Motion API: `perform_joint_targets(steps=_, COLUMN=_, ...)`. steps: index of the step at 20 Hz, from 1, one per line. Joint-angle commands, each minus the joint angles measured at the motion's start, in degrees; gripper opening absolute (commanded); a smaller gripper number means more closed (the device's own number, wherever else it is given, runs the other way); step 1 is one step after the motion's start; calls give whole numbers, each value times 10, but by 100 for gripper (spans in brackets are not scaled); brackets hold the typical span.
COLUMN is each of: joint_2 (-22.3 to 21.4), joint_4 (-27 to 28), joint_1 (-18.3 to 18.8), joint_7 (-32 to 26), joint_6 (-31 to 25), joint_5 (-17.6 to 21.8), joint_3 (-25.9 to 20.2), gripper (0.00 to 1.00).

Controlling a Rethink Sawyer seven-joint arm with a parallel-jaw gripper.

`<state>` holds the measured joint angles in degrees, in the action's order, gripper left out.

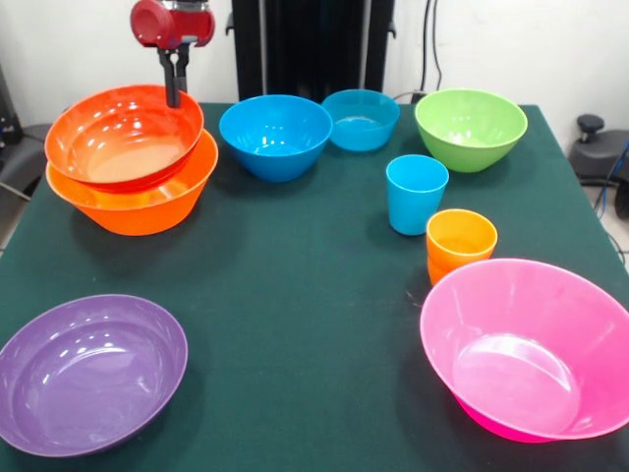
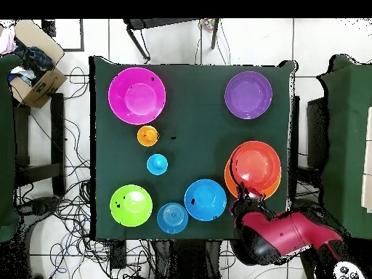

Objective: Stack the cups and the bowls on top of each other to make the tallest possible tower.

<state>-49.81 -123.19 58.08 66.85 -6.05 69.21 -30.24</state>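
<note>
Gripper (image 1: 174, 87) fingers closed on far rim of red-orange bowl (image 1: 123, 138), which is held tilted over big orange bowl (image 1: 138, 202), far left. Overhead hides fingers under arm (image 2: 280, 236).

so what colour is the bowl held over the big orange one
Red-orange bowl, tilted over the orange bowl; clearest in the front view.

Front view: a bowl (image 1: 123, 136) is held tilted over the big bowl (image 1: 138, 202) at the surface's (image 1: 295, 295) far left. Three bowls (image 1: 276, 136) (image 1: 361, 118) (image 1: 470, 128) line the far edge rightward. A cup (image 1: 416, 193) stands behind nested cups (image 1: 460, 244); two bowls (image 1: 90, 372) (image 1: 531, 349) occupy the near corners.
</note>
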Motion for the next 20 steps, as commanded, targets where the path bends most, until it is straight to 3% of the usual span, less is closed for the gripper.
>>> perform_joint_targets(steps=1, joint_2=6, joint_4=34, joint_1=-21, joint_7=32, joint_6=8, joint_5=49, joint_3=13, gripper=0)
perform_joint_targets(steps=20, joint_2=13, joint_4=43, joint_1=-26, joint_7=34, joint_6=19, joint_5=56, joint_3=29, gripper=0)
